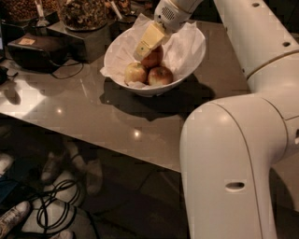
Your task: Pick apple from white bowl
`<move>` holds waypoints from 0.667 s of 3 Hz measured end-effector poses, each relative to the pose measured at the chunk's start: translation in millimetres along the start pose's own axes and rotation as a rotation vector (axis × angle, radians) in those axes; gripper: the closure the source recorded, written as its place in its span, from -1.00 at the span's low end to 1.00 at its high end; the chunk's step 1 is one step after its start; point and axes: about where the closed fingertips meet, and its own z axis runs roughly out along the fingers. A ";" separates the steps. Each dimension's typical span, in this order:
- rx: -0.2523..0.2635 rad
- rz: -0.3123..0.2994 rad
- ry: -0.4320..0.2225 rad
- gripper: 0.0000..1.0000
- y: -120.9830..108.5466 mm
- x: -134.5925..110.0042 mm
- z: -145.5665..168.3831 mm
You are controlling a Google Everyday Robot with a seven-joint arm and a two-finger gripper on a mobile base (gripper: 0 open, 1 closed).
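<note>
The white bowl [189,63], lined with crumpled white paper, stands at the back of the grey table. The apple [155,58], large and deep red, lies at the back of the bowl. Two smaller apples lie in front of it, a yellow-green one [135,73] and a red-yellow one [160,75]. My gripper [146,43] reaches down into the bowl from above and sits against the upper left side of the large apple, hiding part of it.
Dark containers of nuts [84,13] stand behind and left of the bowl. A black device [32,49] with a cable lies at the table's left. My arm's large white link [229,158] fills the right foreground. Cables [56,207] and shoes [14,217] lie on the floor.
</note>
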 end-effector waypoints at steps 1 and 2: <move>-0.006 0.006 0.001 -0.80 -4.1 4.1 4.5; -0.006 0.006 0.001 -0.43 -4.1 4.1 4.5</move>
